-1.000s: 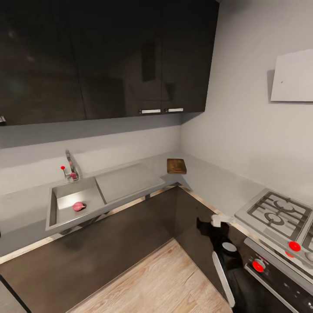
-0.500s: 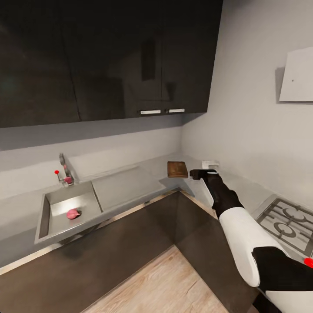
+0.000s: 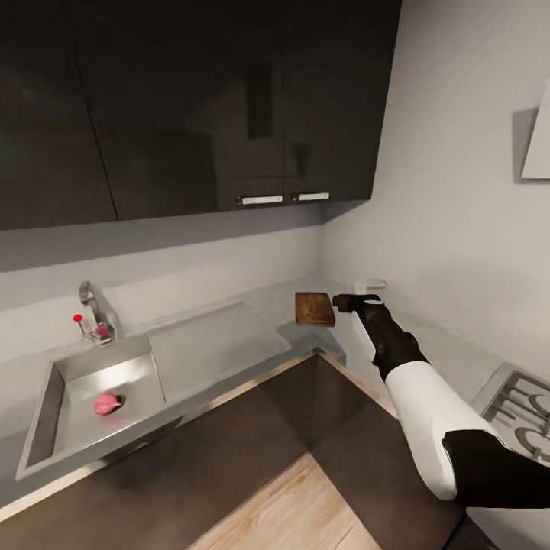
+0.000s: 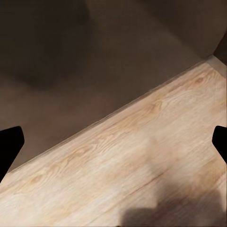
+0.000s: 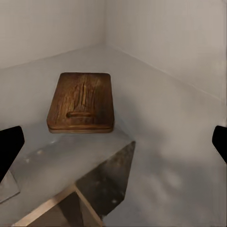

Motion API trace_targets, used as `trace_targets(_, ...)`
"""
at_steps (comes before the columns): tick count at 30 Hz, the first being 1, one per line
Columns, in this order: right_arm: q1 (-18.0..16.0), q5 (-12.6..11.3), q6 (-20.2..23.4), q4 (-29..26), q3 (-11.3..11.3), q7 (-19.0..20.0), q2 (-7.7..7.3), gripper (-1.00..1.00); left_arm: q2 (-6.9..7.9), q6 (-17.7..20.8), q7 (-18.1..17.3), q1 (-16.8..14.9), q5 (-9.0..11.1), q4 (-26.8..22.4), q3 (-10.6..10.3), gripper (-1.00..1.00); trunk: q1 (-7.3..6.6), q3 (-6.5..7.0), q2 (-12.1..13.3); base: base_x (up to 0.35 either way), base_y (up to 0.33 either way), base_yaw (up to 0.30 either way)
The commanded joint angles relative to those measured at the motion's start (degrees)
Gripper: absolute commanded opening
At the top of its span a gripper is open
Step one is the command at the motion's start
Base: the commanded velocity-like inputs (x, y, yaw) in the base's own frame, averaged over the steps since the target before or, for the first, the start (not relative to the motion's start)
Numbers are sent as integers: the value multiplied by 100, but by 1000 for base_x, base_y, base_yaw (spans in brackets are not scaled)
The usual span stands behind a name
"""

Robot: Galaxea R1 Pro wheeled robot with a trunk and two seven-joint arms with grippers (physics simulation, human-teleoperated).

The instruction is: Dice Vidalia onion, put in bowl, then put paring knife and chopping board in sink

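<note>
Reaching toward the stiff chopping board (image 5: 81,101) in the worktop's corner, our right tool (image 3: 345,302) is spread wide, empty; we judge its edges the best hold.

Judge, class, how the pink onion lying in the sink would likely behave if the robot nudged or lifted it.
The onion looks round and smooth, so a nudge would probably send it rolling across the flat steel floor of the sink. It seems small and compact, so likely light and rigid. Its rounded sides might slip unless gripped across the middle.

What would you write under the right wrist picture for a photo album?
Open right gripper facing a brown chopping board that lies in the corner of the grey countertop.
</note>
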Motion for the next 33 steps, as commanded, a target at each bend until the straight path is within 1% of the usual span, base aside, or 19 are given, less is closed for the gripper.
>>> trace_targets(1, -2, 4, 3, -8, 14, -25, 1, 100, 1, -8, 1, 2, 14, 1, -2, 100, 6, -4, -5, 346, -64, 0)
trace_targets(8, -1, -4, -45, -2, 15, -25, 12, 100, 1, 2, 1, 2, 14, 18, -2, 100, 6, -4, -5, 345, -70, 0)
trace_targets(11, -2, 4, -50, -3, 20, -31, 13, 100, 1, -3, 1, 2, 10, 120, -2, 100, 6, -4, -5, 124, -11, 0)
trace_targets(16, 2, 21, -60, 38, 13, -49, -47, 100, -6, -3, 1, 2, 13, 172, -2, 100, 6, -4, -5, 16, -1, 0)
trace_targets(24, 3, 12, -74, 67, 15, -44, -44, 100, -21, 4, 1, 2, 14, 260, -2, 100, 6, -4, -5, 0, 0, 0)
trace_targets(28, 4, 15, -80, 31, 15, -65, -41, 100, -101, 5, 1, 0, 12, 314, 1, 100, 6, -4, -5, 0, 0, 0)
trace_targets(33, 1, 21, -82, 52, 13, -61, -47, 100, -146, -2, 1, -5, 7, 433, 6, 100, 6, -4, -5, 0, 0, 0)
